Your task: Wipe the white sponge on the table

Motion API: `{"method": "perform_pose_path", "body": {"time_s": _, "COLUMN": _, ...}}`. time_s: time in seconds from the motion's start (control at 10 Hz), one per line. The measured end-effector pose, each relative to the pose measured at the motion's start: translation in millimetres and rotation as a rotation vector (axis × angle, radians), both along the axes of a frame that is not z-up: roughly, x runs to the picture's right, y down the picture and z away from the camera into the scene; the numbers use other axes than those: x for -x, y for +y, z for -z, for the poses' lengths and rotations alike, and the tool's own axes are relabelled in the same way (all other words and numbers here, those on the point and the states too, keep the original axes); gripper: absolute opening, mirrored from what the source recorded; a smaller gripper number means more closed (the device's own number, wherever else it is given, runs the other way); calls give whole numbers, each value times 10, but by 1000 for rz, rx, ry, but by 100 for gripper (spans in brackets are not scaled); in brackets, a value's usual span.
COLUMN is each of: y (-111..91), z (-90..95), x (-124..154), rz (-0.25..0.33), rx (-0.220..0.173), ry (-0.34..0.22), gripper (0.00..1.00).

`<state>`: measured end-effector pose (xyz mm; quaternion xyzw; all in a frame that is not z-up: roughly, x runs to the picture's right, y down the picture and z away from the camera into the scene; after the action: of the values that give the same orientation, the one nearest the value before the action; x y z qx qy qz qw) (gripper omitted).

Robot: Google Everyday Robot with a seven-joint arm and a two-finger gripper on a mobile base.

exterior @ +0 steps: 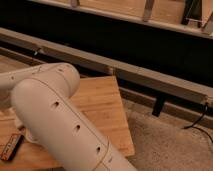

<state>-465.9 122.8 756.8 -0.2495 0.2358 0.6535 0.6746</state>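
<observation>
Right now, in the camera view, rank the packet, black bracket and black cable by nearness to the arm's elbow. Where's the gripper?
The gripper is out of view, so its place cannot be told. From the elbow:
1. packet, lower left on the table
2. black bracket, right of the table
3. black cable, far right

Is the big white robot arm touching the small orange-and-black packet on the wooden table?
No. In the camera view the white arm is clear of the orange-and-black packet, with a gap between them; the end effector is out of view.

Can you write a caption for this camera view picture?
Big white robot arm bends over the table, a small dark packet beside it; gripper out of sight.
</observation>
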Motion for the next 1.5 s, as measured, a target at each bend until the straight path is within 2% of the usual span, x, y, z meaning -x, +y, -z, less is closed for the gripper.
{"method": "perform_pose_path", "body": {"time_s": 0.3, "y": -33, "z": -76, "x": -14, "rz": 27, "rx": -25, "ry": -46, "gripper": 65}}
{"method": "perform_pose_path", "body": {"time_s": 0.6, "y": 28, "z": -143, "x": 7, "rz": 51, "rx": -29, "ry": -76, "gripper": 65}}
{"method": "perform_pose_path", "body": {"time_s": 0.9, "y": 93, "z": -171, "x": 141, "rz": 90, "rx": -38, "ry": -115, "gripper": 65}}
{"method": "perform_pose_path", "body": {"time_s": 1.5, "y": 231, "z": -411, "x": 167, "rz": 112, "rx": -19, "ry": -109, "gripper": 65}}
